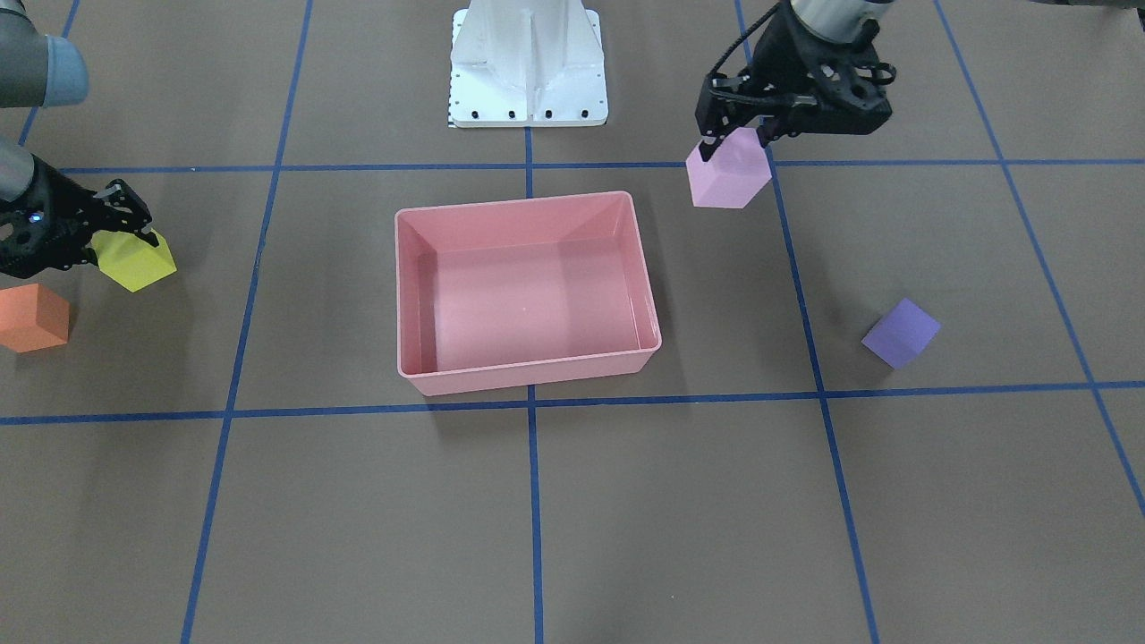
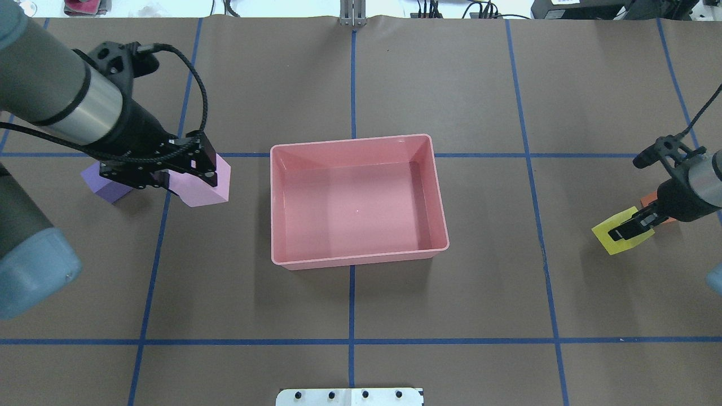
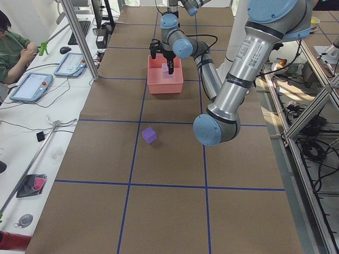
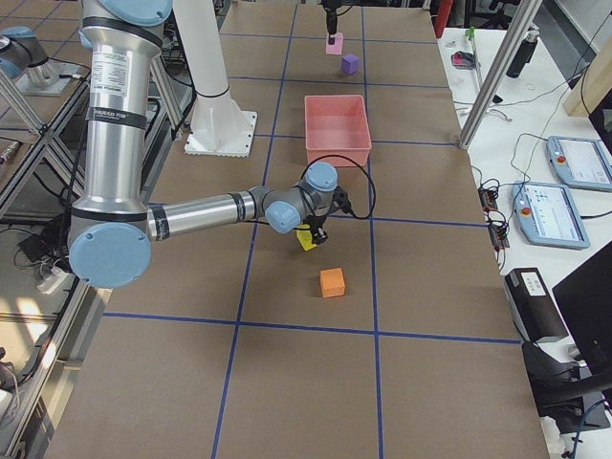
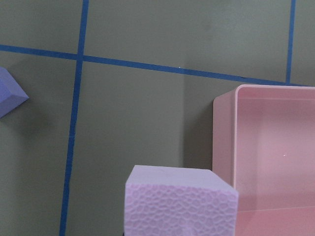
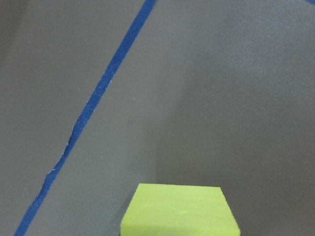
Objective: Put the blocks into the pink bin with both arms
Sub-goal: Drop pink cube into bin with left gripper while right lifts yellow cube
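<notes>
The pink bin (image 2: 355, 260) stands empty at the table's middle, also in the front view (image 1: 528, 376). My left gripper (image 2: 183, 172) is shut on the pink-lilac cube (image 2: 203, 189) and holds it raised, left of the bin; the front view shows the gripper (image 1: 738, 141) and the cube (image 1: 729, 174). The purple cube (image 2: 104, 185) lies on the table just behind that gripper. My right gripper (image 2: 632, 225) is shut on the yellow cube (image 2: 617, 237) far right of the bin. The orange cube (image 1: 33, 317) sits beside it, mostly hidden in the overhead view.
The white robot base (image 1: 528, 67) stands behind the bin. Blue tape lines (image 2: 352, 338) grid the brown table. In the exterior left view a person (image 3: 13, 47) sits at a side bench with tablets.
</notes>
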Tool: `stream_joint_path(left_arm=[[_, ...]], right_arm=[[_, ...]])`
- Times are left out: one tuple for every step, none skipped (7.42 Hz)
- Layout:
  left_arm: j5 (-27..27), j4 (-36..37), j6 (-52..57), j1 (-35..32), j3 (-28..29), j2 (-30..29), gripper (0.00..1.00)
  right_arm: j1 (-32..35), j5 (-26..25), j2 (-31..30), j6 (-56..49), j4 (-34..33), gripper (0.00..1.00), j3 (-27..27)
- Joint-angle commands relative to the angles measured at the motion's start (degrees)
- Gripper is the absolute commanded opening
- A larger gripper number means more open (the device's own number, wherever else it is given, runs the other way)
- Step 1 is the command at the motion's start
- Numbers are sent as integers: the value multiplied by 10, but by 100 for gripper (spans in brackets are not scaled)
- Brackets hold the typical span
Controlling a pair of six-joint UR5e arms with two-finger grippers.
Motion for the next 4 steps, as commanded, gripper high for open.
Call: stream_joint_path(left_arm=[[74,0,-84,83,86,-115,0],[88,-1,-86,92,131,-158,0],[88,-4,-87,95,176,-194,1],[89,-8,-87,95,223,-228,89]], right_arm=[[40,20,12,0,-13,0,-1],[63,28,25,-1,-32,0,1],[86,53,28,-1,-35,0,1],[105,72,29,-1,-35,0,3]])
